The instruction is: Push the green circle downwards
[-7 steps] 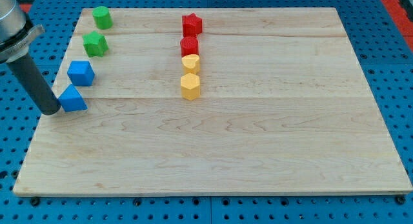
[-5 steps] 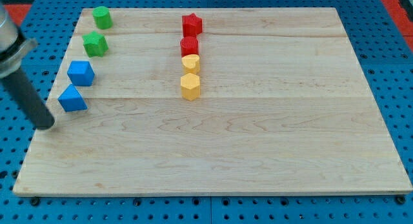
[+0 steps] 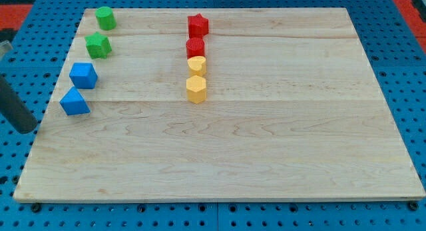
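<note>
The green circle (image 3: 105, 18) stands at the board's top left corner. A green star (image 3: 98, 44) sits just below it. My tip (image 3: 28, 130) is at the view's far left, just off the board's left edge, well below the green circle and to the left of the blue triangle (image 3: 74, 101). It touches no block. Most of the rod is cut off by the view's left edge.
A blue cube (image 3: 83, 74) lies between the green star and the blue triangle. In the middle column stand a red star (image 3: 198, 24), a red circle (image 3: 195, 47), a yellow heart (image 3: 196, 64) and a yellow hexagon (image 3: 196, 88). The wooden board (image 3: 266, 138) lies on a blue pegboard.
My tip has slid left and down, away from the blue triangle and off the board's left edge. No block has moved.
</note>
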Available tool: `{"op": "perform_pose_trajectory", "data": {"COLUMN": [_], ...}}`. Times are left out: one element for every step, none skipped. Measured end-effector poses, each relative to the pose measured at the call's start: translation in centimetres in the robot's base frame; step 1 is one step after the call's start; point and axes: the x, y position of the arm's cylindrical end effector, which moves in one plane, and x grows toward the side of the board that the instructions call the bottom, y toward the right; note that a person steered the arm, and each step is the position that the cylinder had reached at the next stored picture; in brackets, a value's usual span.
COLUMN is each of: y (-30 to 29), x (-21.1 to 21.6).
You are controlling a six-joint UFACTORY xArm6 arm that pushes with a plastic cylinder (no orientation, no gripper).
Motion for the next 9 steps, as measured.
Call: {"op": "perform_pose_trajectory", "data": {"y": [0.0,1.1,1.4,1.4,1.4,3.6,9.4,13.9,14.5], "x": [-0.4,-8.0,-15.1,-20.8,-25.5,-29.6,-30.2,-27.4,-25.5]}}
